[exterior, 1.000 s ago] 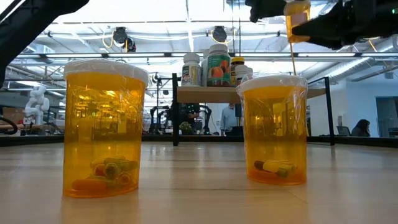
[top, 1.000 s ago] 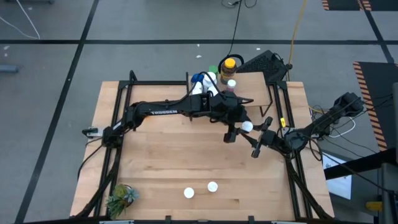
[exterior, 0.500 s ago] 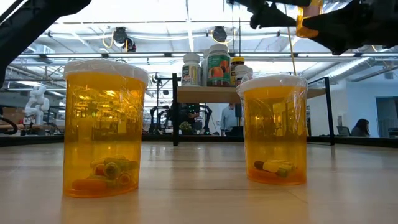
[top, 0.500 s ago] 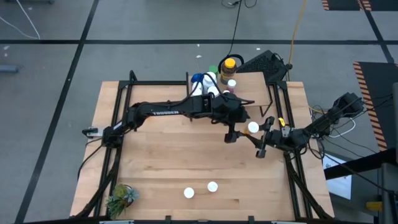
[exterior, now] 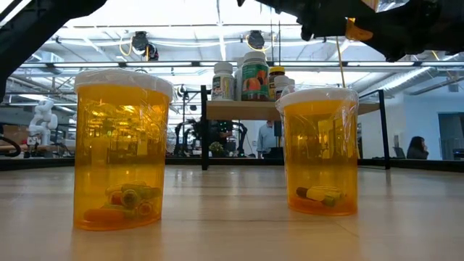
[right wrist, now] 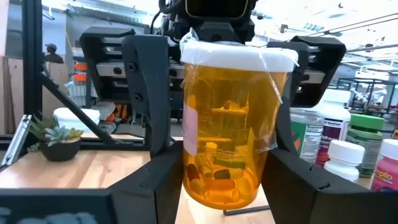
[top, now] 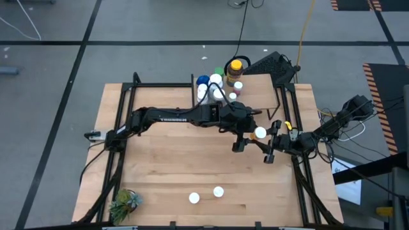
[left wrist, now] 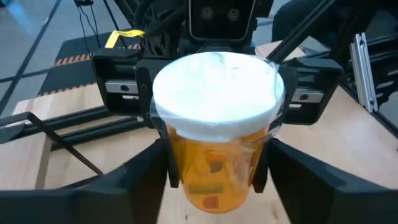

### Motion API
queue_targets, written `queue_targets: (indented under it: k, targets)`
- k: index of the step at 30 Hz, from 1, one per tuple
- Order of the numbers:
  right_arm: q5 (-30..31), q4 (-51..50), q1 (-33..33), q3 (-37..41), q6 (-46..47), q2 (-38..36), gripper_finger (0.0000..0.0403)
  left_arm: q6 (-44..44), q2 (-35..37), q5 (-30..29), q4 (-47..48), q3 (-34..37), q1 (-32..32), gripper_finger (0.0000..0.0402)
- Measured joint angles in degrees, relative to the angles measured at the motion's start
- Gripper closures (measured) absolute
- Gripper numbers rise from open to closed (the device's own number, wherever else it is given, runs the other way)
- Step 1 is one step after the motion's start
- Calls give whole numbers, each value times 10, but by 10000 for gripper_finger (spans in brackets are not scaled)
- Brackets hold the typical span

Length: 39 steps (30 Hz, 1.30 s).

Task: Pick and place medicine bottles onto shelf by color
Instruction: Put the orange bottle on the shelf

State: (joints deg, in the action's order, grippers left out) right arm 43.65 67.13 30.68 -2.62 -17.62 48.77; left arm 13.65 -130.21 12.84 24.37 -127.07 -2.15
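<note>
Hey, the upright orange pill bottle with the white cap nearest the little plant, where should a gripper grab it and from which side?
Probably grip the straight orange body of that orange pill bottle just under its white cap, coming from the green plant side: it stands upright, and its twin bottle sits close on the other side.

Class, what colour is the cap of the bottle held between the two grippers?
White, on an orange bottle; the left wrist view shows it best.
</note>
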Motion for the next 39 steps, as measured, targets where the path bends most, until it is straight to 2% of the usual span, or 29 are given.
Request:
queue_targets:
  k: [2, 8, 13, 19, 39]
  targets:
    - [1, 2, 0, 0, 0, 0, 219, 4, 1, 1, 0, 0, -1, 170]
    - [2, -12, 0, 0, 0, 0, 219, 11, 4, 0, 3, 0, -2, 170]
    - [19, -38, 0, 1, 3, -1, 218, 22, 4, -3, 8, 0, -2, 154]
    - [27, -49, 0, 1, 2, 0, 218, 30, 4, -5, 13, 0, -2, 174]
    - [29, -65, 0, 1, 3, 0, 218, 28, 4, -10, 13, 0, -2, 158]
